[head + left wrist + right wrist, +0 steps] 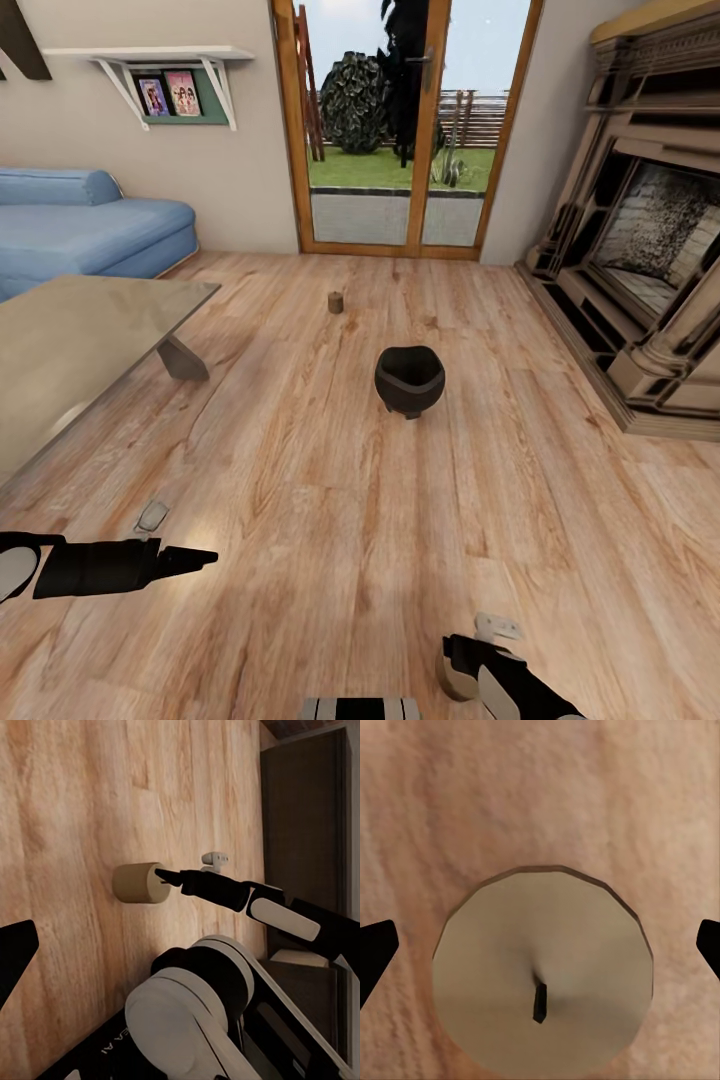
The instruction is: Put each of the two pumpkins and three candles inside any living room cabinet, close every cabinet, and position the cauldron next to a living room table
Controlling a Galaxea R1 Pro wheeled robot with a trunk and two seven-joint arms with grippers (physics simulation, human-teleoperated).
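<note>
**Claw Poised Over Candle on Living Room Floor**

Head view: a cauldron (409, 379) is sitting on the wooden floor (330, 520), a candle (335, 301) standing beyond it, a glass tabletop (70, 350) lying to the left. Left wrist view: the right claw (161, 875) is hovering over another candle (139, 883); the left claw's opening cannot be told. Right wrist view: its fingers (375, 952) are spreading wide around that candle.

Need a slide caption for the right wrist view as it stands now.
Right gripper open, poised directly above a candle standing upright on the wood floor, fingertips apart on either side.
</note>
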